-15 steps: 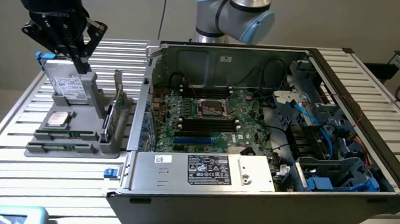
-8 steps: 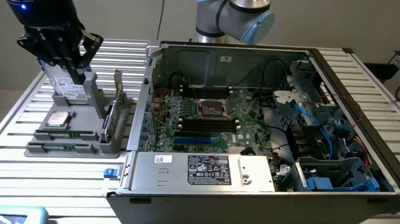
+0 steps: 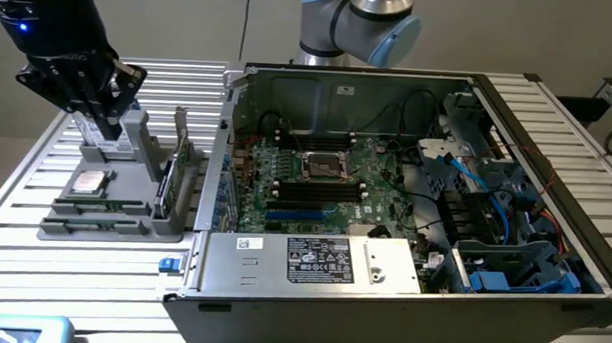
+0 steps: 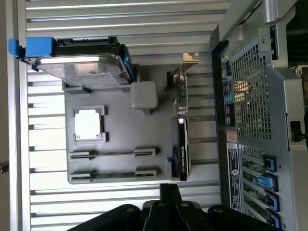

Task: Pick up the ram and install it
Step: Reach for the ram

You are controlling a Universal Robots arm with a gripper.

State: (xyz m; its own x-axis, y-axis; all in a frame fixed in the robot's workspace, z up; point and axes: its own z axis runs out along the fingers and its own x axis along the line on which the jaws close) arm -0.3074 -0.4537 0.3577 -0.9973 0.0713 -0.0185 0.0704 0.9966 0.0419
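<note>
The gripper (image 3: 98, 129) (image 4: 168, 192) is seen hovering over the back end of the grey tray (image 3: 67, 230) (image 4: 144, 139), on the exterior view's left. Its fingers are drawn together and nothing is held. The ram (image 3: 100, 206) (image 4: 113, 154) is seated in a tray slot just beside the CPU (image 3: 88, 182) (image 4: 89, 124), untouched and well apart from the gripper. A second ram stick (image 3: 93, 225) (image 4: 113, 172) is laid parallel in the next slot. An expansion card (image 3: 181, 165) (image 4: 183, 130) is stood upright at the tray edge nearest the open computer case (image 3: 383, 301) (image 4: 260, 96). A hard drive (image 4: 82, 67) is parked at the tray's far end. The motherboard (image 3: 316, 180) is exposed inside the case.
</note>
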